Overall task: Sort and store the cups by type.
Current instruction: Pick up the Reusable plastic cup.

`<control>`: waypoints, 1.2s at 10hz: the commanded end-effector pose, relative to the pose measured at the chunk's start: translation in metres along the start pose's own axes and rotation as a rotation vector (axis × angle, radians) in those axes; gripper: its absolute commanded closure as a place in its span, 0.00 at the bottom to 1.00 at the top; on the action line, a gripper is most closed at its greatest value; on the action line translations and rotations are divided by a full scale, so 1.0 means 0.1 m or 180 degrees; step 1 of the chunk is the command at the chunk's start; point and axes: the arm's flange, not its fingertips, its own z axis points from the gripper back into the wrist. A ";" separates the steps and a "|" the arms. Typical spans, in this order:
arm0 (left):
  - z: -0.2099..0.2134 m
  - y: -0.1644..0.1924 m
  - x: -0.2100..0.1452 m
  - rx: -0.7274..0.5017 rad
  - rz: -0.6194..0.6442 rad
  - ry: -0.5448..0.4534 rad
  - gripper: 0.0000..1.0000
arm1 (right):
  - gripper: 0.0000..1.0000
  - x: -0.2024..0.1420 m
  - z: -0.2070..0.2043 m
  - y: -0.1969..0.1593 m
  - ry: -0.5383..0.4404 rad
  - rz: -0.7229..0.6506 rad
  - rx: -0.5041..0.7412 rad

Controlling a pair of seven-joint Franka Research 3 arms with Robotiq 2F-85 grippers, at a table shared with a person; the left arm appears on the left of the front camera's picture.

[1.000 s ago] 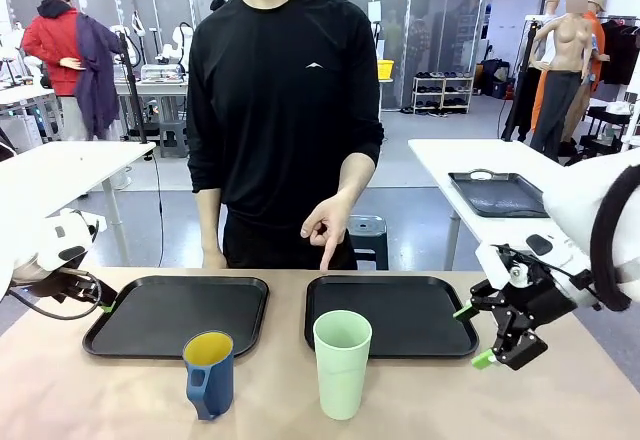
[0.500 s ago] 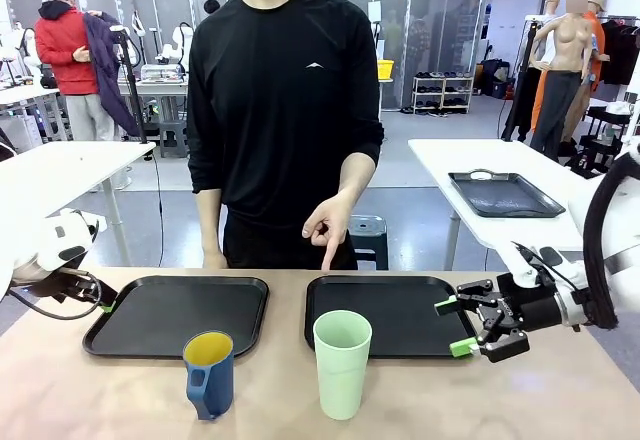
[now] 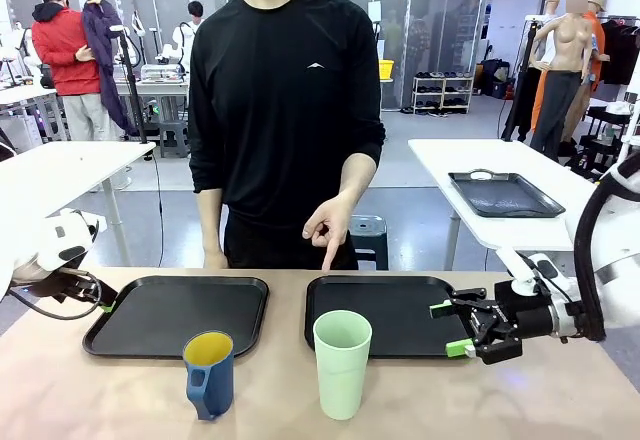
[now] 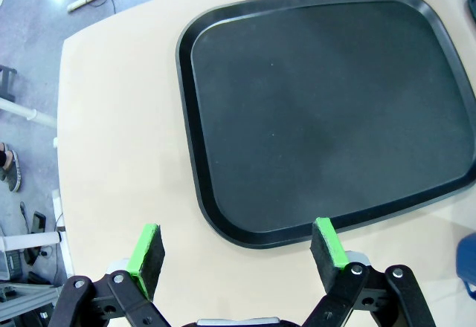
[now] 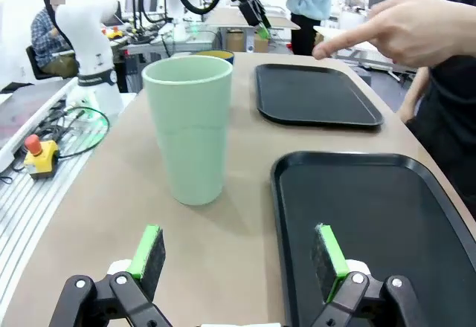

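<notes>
Front view: tall mint-green cup (image 3: 342, 363) and shorter blue cup (image 3: 209, 373) upright on the tabletop (image 3: 520, 400), just in front of the right tray (image 3: 400, 310) and the left tray (image 3: 178, 314) respectively. Person's hand (image 3: 328, 228) pointing down toward the right tray's far rim.

Right wrist view: mint-green cup ahead, beside the tray's edge.

Right arm low, reaching inward. Right end effector (image 3: 448, 329) spread wide, holding nothing, one finger above the right tray, the other above bare tabletop.

Left end effector (image 4: 236, 245) at the left tray's outer edge, equally wide, gripping nothing.
</notes>
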 end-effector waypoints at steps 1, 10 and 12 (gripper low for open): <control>0.00 0.00 0.00 0.0009 -0.0021 0.0012 0.00 | 0.00 0.01 -0.01 0.04 -0.0051 -0.0019 0.0085; 0.00 0.00 0.00 0.0009 -0.0021 0.0012 0.00 | 0.00 -0.06 -0.64 0.03 -0.0118 0.0086 0.0332; 0.00 0.00 0.00 0.0009 -0.0021 0.0012 0.00 | 0.00 -0.08 -0.84 0.04 -0.0157 0.0099 0.0424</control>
